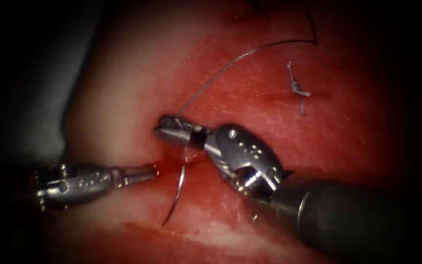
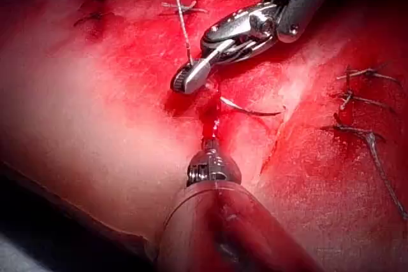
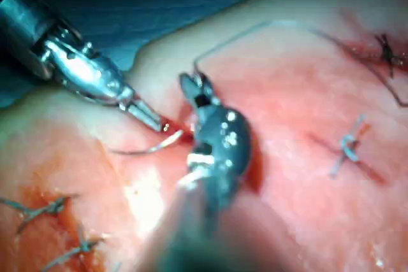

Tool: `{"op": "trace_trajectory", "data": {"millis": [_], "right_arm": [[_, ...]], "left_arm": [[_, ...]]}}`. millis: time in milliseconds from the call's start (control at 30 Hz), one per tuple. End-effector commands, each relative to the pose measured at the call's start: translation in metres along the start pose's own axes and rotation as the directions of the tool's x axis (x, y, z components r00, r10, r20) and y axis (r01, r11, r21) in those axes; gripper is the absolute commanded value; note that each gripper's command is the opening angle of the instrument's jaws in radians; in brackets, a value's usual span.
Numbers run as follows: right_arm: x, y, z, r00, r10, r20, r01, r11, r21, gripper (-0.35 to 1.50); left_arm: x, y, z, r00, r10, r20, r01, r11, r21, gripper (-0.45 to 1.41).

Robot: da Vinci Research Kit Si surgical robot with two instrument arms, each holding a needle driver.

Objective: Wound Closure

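My right tool [image 1: 169, 128] reaches in from the lower right, its jaws shut on the thread [image 1: 230, 63], which arcs up and away to the right. The same jaws [image 2: 188, 79] grip the thread [image 2: 182, 27] just above the red cut [image 2: 210, 116]. The curved needle [image 1: 177, 193] lies free of both tools; its upper end shows below the right tool's jaws at the cut and the rest curves down over the tissue [image 1: 123, 83]. My left tool [image 1: 153, 171] comes from the left, jaws shut and holding nothing, tips in the red fluid beside the needle [image 3: 143, 150].
A tied stitch with cut ends [image 1: 296, 88] sits right of the tools. Several older stitches [image 2: 357, 100] line another closed cut; more [image 3: 38, 211] lie near the right shaft. Dark drape [image 1: 30, 98] borders the tissue's left edge.
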Motion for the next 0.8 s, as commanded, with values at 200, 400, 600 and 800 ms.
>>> {"op": "trace_trajectory", "data": {"millis": [200,400,600,800], "right_arm": [[0.003,0.0049,-0.0019,0.998,-0.066,-0.007,0.066,0.996,-0.059,1.28],[0.0036,0.0066,-0.0047,0.998,-0.066,-0.006,0.065,0.996,-0.065,1.3],[0.0038,0.007,-0.0062,0.998,-0.065,-0.013,0.064,0.997,-0.053,1.25],[0.0035,0.0069,-0.0061,0.998,-0.068,-0.013,0.067,0.996,-0.054,1.2]], "left_arm": [[0.0018,0.0009,0.0003,0.978,0.186,-0.098,-0.188,0.982,-0.016,0.36],[0.0025,0.0017,0.001,0.933,0.306,-0.189,-0.321,0.946,-0.053,0.56],[0.0028,0.0025,0.0016,0.886,0.351,-0.301,-0.386,0.921,-0.06,0.66],[0.004,0.0029,0.0018,0.845,0.356,-0.398,-0.405,0.913,-0.043,0.66]]}}
